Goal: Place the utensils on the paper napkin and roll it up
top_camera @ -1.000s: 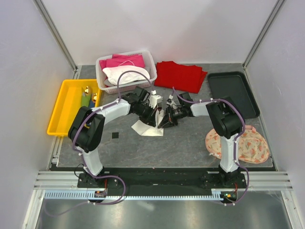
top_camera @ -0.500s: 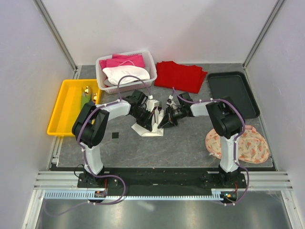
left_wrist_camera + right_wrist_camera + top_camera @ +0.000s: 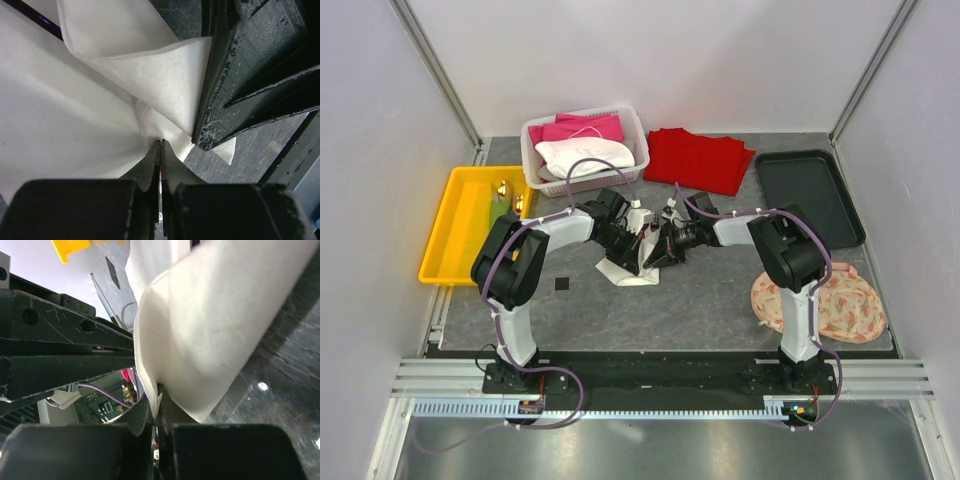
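Observation:
The paper napkin (image 3: 623,270) lies mid-table, its right edge lifted between both grippers. My left gripper (image 3: 642,252) is shut, its tips pinching a puckered fold of the napkin (image 3: 75,110) at the tips (image 3: 160,142). My right gripper (image 3: 658,252) is shut on the napkin's raised edge (image 3: 210,330), with paper caught between its jaws (image 3: 157,407). The right gripper's finger (image 3: 250,75) presses close beside the left one. A thin purple strip (image 3: 45,25) shows inside a napkin fold. Green and blue utensils (image 3: 504,207) with gold ends lie in the yellow tray (image 3: 460,225).
A white basket (image 3: 638,125) with pink and white fabric stands at the back. A red cloth (image 3: 698,160) lies right of it, then a black tray (image 3: 808,195). A patterned round cloth (image 3: 825,300) is at the near right. A small black square (image 3: 563,285) lies near the napkin.
The left gripper has stayed shut on the napkin fold. The right gripper has shifted slightly left toward it, still holding the napkin edge.

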